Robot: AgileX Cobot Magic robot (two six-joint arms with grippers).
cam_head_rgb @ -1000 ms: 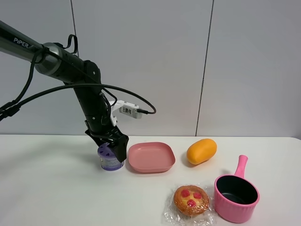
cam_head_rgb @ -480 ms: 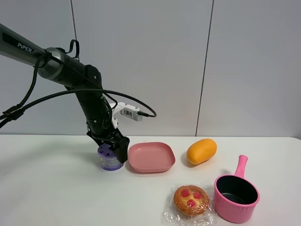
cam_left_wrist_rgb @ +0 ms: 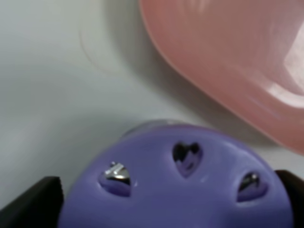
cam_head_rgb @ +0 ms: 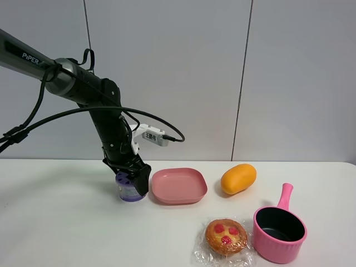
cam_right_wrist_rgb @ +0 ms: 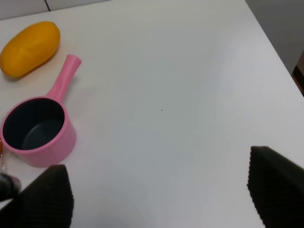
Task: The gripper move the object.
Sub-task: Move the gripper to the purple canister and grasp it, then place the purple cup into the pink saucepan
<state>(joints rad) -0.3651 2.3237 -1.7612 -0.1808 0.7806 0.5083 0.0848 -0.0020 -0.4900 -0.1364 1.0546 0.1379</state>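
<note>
The purple canister [cam_head_rgb: 127, 191] stands on the white table just left of the pink plate. My left gripper [cam_head_rgb: 135, 179] comes down over it from above, one black finger on each side. In the left wrist view the lavender lid [cam_left_wrist_rgb: 190, 199] with dark slots fills the space between the two fingertips [cam_left_wrist_rgb: 33, 197], which touch its sides; the left gripper [cam_left_wrist_rgb: 166, 202] is shut on it. My right gripper [cam_right_wrist_rgb: 159, 194] is open and empty above bare table; it does not show in the exterior view.
A pink plate [cam_head_rgb: 179, 186] lies right next to the canister. An orange oval fruit [cam_head_rgb: 238, 178], a wrapped pastry [cam_head_rgb: 226, 236] and a pink pot with handle [cam_head_rgb: 279, 225] lie further right. The pot [cam_right_wrist_rgb: 38, 130] and fruit [cam_right_wrist_rgb: 29, 47] also show in the right wrist view.
The left arm has settled slightly lower around the canister; the canister has stayed where it was.
</note>
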